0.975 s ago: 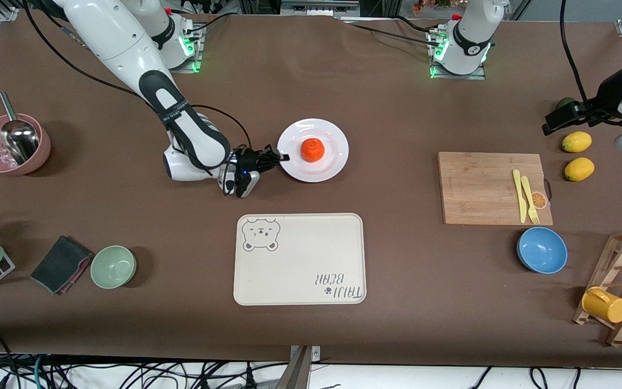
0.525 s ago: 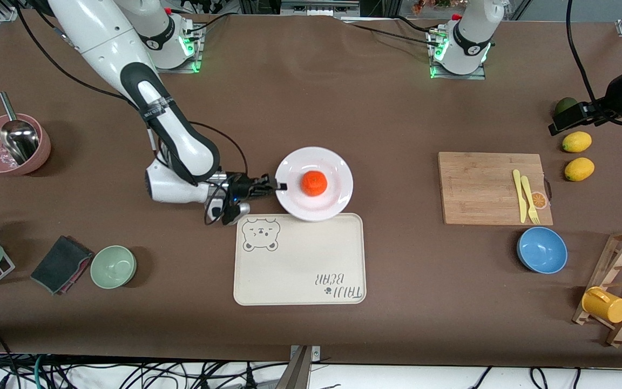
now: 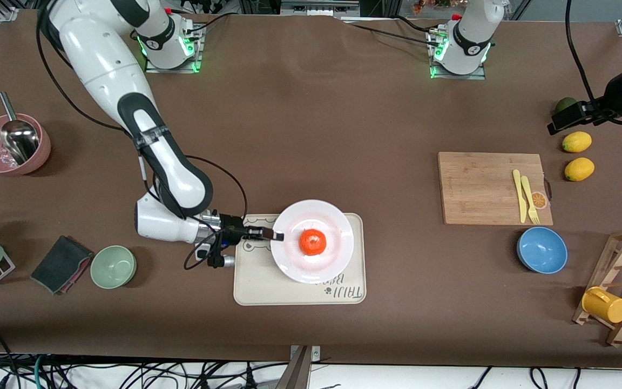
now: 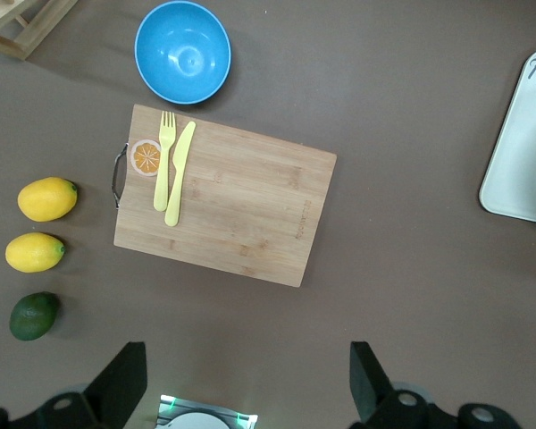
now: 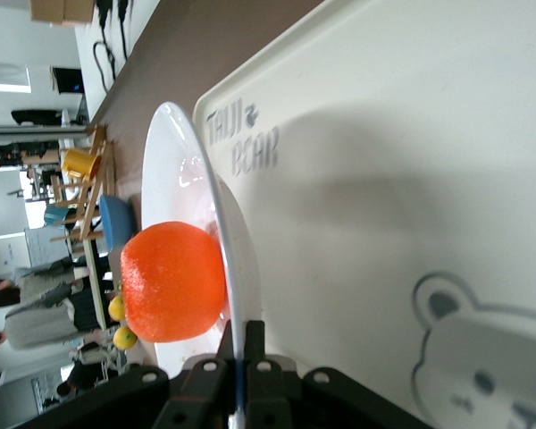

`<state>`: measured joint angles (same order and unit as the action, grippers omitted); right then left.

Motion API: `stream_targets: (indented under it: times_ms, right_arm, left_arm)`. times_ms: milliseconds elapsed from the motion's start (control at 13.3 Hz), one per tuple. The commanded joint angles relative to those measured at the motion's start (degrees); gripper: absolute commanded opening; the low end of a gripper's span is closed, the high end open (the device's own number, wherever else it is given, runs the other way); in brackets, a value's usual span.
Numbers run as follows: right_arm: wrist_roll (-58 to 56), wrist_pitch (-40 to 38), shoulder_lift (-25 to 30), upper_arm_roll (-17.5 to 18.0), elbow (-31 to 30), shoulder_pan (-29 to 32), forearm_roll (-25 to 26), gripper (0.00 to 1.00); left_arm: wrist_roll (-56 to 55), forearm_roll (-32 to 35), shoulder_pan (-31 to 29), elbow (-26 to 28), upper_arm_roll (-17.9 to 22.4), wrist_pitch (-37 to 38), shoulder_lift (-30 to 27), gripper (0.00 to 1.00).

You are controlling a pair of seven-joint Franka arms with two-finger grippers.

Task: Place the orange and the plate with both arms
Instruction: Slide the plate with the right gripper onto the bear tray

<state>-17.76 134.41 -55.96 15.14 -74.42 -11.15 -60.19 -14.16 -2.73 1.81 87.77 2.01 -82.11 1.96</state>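
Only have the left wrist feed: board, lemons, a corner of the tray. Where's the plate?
Observer: The plate is over the tray, with the right hand shut on its rim.
Operator: Orange on it?
Observer: Yes, the orange sits at the plate's middle.
Operator: Is the plate down flat?
Observer: It looks not. The right wrist view shows the plate casting a shadow on the tray, with a gap under it.
Operator: And where's my left hand?
Observer: The left hand waits, open, over the table by the avocado at the left arm's end.
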Motion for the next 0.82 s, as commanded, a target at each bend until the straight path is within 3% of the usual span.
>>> stream_targets:
  times_ms: [0,225,300,375,450,600,750]
  right_arm:
    - [1.8,1.9,-5.6,0.5,7.0,-1.6,2.4,0.00]
    - [1.5,4.5,-7.2,0.6,7.4,-2.7,2.5,0.00]
    - [1.5,4.5,-7.2,0.6,7.0,-3.0,2.5,0.15]
    - [1.9,4.5,-7.2,0.6,6.9,-3.1,2.5,0.61]
    - [1.9,4.5,-6.6,0.5,6.7,-3.2,2.9,1.00]
    - [3.0,4.0,-5.5,0.5,6.0,-2.7,7.7,1.00]
    - [6.2,3.4,-1.9,-0.6,3.8,-2.7,16.8,1.00]
  left_arm:
    - [1.2,-1.0,-0.3,-1.7,0.1,1.1,0.1,1.00]
    - [1.2,-0.9,-0.3,-1.9,0.2,0.6,0.1,1.00]
    - [1.2,-1.0,-0.3,-2.1,0.3,0.5,0.1,1.00]
    - [1.2,-1.0,-0.3,-2.1,0.3,0.4,0.1,1.00]
    - [1.2,-1.0,-0.4,-2.1,0.4,0.4,0.0,1.00]
    - [1.2,-0.6,-0.4,-2.1,0.4,0.4,-0.1,1.00]
    - [0.7,-0.4,-0.4,-2.1,0.3,0.5,-0.7,1.00]
